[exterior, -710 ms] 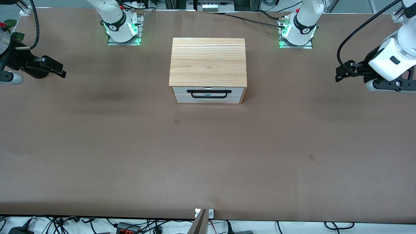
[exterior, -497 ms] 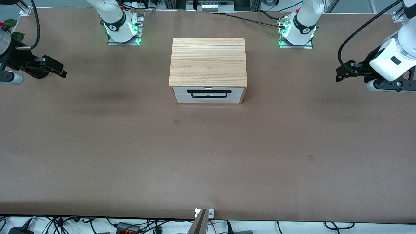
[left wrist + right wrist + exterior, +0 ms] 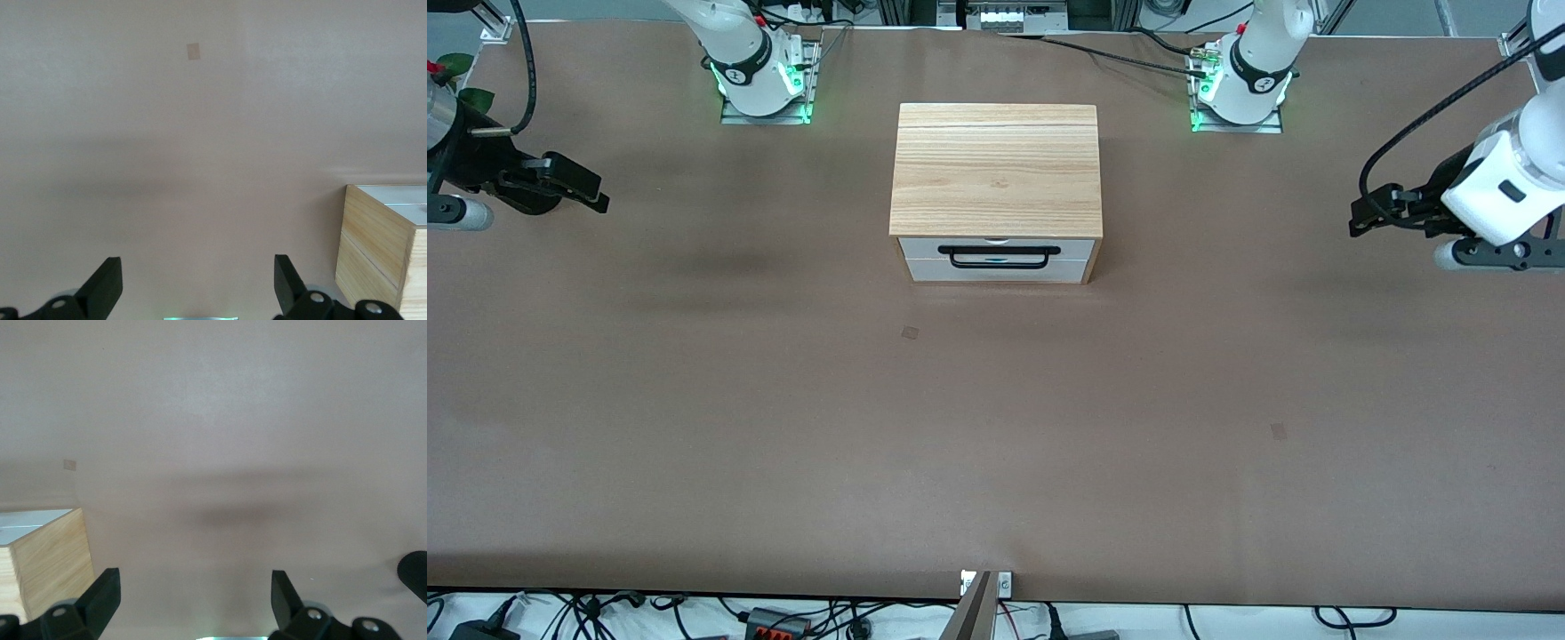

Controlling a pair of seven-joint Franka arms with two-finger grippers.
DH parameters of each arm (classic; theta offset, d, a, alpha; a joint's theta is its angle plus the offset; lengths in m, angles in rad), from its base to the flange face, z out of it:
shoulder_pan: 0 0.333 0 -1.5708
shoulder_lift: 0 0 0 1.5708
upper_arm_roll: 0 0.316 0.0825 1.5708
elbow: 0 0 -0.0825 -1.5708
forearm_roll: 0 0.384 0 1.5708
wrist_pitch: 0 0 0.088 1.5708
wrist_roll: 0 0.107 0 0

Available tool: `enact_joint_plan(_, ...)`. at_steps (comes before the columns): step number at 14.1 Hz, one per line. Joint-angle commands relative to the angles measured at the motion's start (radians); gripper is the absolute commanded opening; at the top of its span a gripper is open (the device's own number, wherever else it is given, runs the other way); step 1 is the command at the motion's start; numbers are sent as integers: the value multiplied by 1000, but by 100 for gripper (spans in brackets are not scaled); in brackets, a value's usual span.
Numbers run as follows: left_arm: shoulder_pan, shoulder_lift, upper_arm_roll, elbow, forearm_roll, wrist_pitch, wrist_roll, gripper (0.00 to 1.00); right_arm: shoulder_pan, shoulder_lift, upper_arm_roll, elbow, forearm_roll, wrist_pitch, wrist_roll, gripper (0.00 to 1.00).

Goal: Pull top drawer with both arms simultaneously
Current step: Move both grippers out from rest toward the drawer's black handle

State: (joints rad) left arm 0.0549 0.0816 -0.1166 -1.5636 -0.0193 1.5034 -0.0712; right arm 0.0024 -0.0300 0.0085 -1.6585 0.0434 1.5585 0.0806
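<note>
A light-wood cabinet (image 3: 996, 169) stands in the middle of the table. Its top drawer (image 3: 925, 248) is closed, with a white front and a wide black bar handle (image 3: 1003, 257). A plain white panel (image 3: 996, 271) lies under it. My left gripper (image 3: 1360, 213) is open and empty, in the air over the table near the left arm's end. My right gripper (image 3: 600, 194) is open and empty over the right arm's end. Both are well apart from the cabinet. The left wrist view shows its open gripper (image 3: 195, 283) and a cabinet corner (image 3: 373, 253). The right wrist view shows its open gripper (image 3: 193, 593) and a cabinet corner (image 3: 50, 560).
The arm bases (image 3: 765, 84) (image 3: 1240, 89) stand beside the cabinet, farther from the front camera. Small tape marks (image 3: 910, 332) (image 3: 1278, 431) lie on the brown table. Cables run along the table's front edge (image 3: 783, 618).
My left gripper has moved slightly down. The right gripper and the drawer have not visibly moved.
</note>
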Motion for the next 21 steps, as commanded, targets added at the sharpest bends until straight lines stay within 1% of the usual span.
enact_joint_plan(1, -1, 42, -1, 34, -4, -15, 1, 100, 14, 10, -10, 23, -11, -14, 5, 100)
enact_joint_plan(4, -1, 65, -5, 33, -63, -25, 5, 100, 14, 16, -9, 23, -8, -23, 4, 100)
enact_joint_plan(6, -15, 101, -11, 34, -135, -22, -4, 100, 16, 45, -2, 23, 6, -79, 4, 100)
enact_joint_plan(7, -21, 112, -12, 36, -174, -22, -5, 100, 18, 58, 2, 23, 30, -112, -10, 100)
enact_joint_plan(9, -21, 163, -12, 36, -287, -17, 5, 100, 16, 79, 2, 23, 119, -149, -30, 100)
enact_joint_plan(11, -23, 205, -12, 37, -376, -8, 7, 100, 8, 99, -4, 23, 285, -172, -30, 100)
enact_joint_plan(12, -24, 228, -12, 37, -416, 11, 7, 100, 7, 126, -4, 25, 333, -172, -30, 100)
enact_joint_plan(13, -30, 249, -12, 36, -469, 33, 7, 100, 7, 154, -4, 25, 363, -175, -33, 100)
enact_joint_plan(14, -33, 280, -12, 36, -541, 53, 8, 100, 13, 182, 1, 23, 374, -189, -50, 100)
enact_joint_plan(15, -33, 321, -14, 34, -636, 72, 28, 100, 21, 203, 2, 20, 413, -213, -88, 100)
enact_joint_plan(16, -40, 363, -12, 36, -728, 98, 84, 100, 34, 228, 2, 14, 482, -219, -125, 100)
enact_joint_plan(17, -55, 391, -12, 30, -779, 124, 144, 100, 39, 263, 2, 9, 539, -212, -146, 100)
enact_joint_plan(19, -75, 441, -14, 30, -819, 150, 191, 100, 74, 324, 2, -1, 659, -166, -223, 100)
enact_joint_plan(21, -96, 499, -17, 20, -933, 153, 234, 100, 132, 331, 4, -73, 720, -12, -287, 100)
